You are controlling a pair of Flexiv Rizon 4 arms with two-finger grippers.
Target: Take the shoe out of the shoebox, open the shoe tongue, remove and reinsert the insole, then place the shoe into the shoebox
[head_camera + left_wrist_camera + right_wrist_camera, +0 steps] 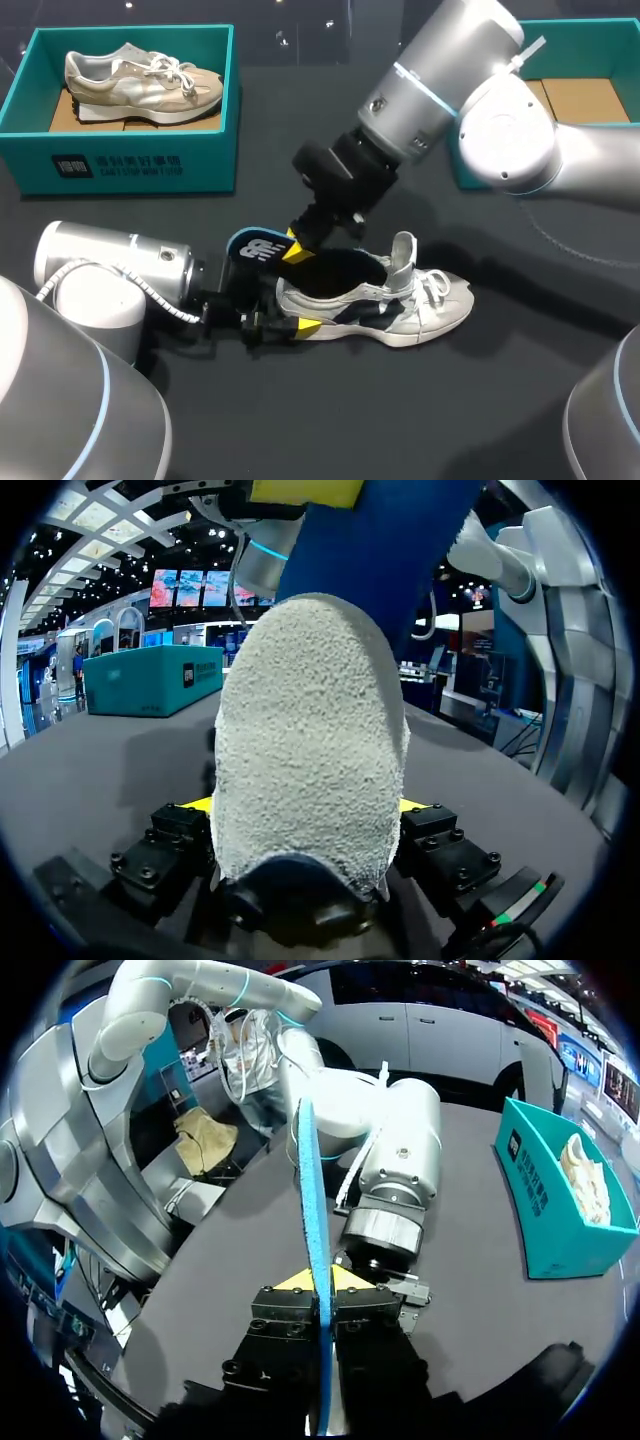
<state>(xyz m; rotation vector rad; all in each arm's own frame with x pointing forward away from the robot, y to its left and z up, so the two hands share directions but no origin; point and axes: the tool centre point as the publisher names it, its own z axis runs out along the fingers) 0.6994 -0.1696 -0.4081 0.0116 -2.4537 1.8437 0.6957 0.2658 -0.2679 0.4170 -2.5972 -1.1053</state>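
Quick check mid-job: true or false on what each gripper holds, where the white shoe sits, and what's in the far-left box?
1. The right gripper is shut on the blue insole. True.
2. The left gripper clamps the white shoe at its heel. True.
3. The white shoe lies inside a box. False: it stands on the table.
4. The far-left box is empty. False: that teal shoebox holds a beige shoe.
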